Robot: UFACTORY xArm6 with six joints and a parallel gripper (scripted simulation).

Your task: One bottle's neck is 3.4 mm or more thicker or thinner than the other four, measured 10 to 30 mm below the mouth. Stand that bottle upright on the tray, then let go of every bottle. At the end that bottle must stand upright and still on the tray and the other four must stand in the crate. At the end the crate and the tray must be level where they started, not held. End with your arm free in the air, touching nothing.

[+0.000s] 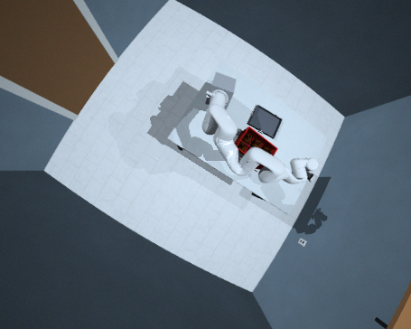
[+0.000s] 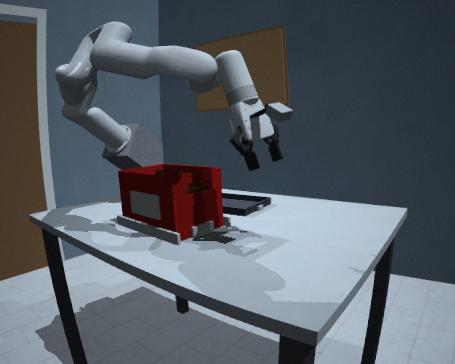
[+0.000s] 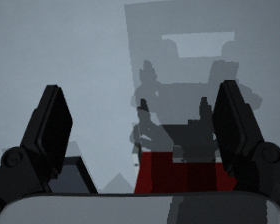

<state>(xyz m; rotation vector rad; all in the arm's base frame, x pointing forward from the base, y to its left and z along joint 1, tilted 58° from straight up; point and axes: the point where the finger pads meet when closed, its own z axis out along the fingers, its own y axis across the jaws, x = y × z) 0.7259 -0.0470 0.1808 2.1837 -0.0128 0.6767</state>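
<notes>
A red crate (image 2: 172, 201) stands on the white table and holds brown bottles, of which only the tops show (image 2: 195, 188). From above the crate (image 1: 256, 145) is partly hidden under my arm. A dark flat tray (image 2: 244, 203) lies behind the crate, and also shows in the top view (image 1: 264, 121). My gripper (image 2: 261, 156) is open and empty, high above the table to the right of the crate. In the wrist view the open fingers frame the crate's red edge (image 3: 180, 173) and a corner of the tray (image 3: 70, 177).
Grey rails (image 2: 150, 228) sit along the crate's base. The table's edges lie close on the right and front. A brown board hangs on the back wall and a door (image 2: 10, 145) stands at the left.
</notes>
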